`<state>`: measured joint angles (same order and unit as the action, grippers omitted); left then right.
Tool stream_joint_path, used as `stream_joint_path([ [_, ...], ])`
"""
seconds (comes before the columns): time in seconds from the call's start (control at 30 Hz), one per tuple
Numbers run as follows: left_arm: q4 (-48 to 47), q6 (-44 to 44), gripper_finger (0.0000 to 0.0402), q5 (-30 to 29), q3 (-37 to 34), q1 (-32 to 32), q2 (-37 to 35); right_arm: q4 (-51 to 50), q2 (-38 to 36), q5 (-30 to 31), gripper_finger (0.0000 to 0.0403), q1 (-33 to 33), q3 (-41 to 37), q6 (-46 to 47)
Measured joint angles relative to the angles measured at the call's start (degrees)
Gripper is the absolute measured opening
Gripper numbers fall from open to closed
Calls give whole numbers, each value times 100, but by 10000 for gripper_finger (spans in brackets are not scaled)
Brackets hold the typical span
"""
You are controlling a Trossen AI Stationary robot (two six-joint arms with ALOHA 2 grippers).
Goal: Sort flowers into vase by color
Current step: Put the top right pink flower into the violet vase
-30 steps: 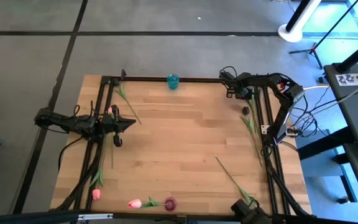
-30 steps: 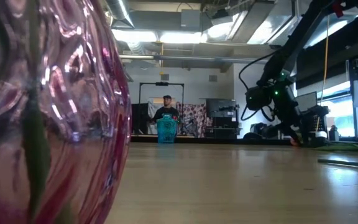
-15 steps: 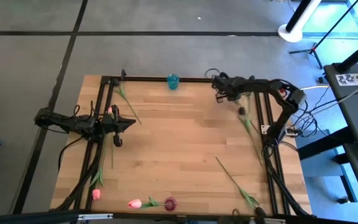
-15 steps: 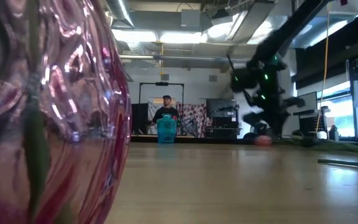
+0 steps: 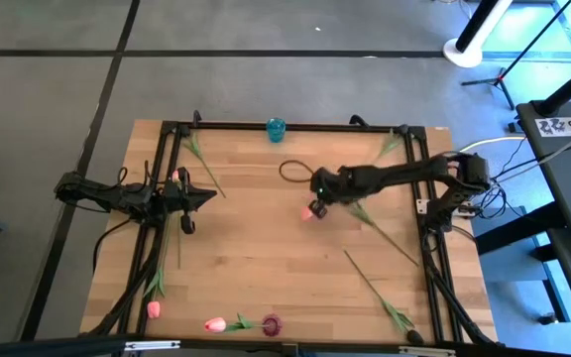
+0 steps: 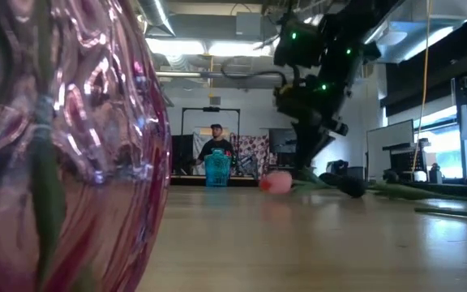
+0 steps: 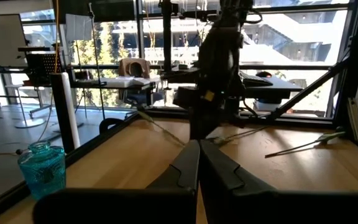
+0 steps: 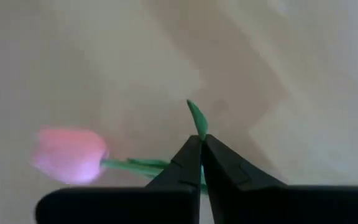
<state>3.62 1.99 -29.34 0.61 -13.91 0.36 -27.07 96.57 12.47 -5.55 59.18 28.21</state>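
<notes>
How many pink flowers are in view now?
4: held flower mid-table, in the shut right gripper; second flower beside the left arm; corner flower and edge flower, left of the pink vase. Others may be hidden.

The right gripper [image 5: 317, 188] is reaching over the middle of the wooden table [image 5: 266, 258], fingers pinched on a pink tulip [image 5: 314, 210] whose stem is trailing toward the right edge, crossing that side. A second stem [image 5: 373, 288] is lying diagonally below it, narrowing the right half. The broad centre-left boards are staying open. The left gripper [image 5: 206, 196] is sitting closed at the left edge beside another flower [image 5: 198, 157]. A teal vase [image 5: 277, 129] is occupying the far edge, a purple vase [image 5: 272, 324] and pink heads [image 5: 214, 323] the near edge.
</notes>
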Motion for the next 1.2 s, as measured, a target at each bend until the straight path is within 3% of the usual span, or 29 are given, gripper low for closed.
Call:
stream_joint_path([
  [0.13,0,-1,4,-1,1,1,1,68,-8,-285,34,287,93,-91],
  [0.27,0,-1,4,0,-1,2,0,-133,-8,-391,90,453,283,-1043],
  [0.4,0,0,4,-2,-1,2,2,-480,-13,-450,139,602,505,-2750],
  [0.5,0,0,4,0,-1,1,1,-629,-7,-454,151,676,492,-4775],
  [0.57,0,1,4,0,-1,2,0,-518,38,-455,149,674,493,-5554],
  [0.87,-2,1,4,0,1,0,0,-149,630,-361,132,76,487,-5941],
  [1.0,0,0,4,0,0,1,1,-134,710,-796,132,-113,494,-5872],
  [1.2,-2,-1,4,0,-1,0,0,128,983,-781,131,-288,490,-6319],
])
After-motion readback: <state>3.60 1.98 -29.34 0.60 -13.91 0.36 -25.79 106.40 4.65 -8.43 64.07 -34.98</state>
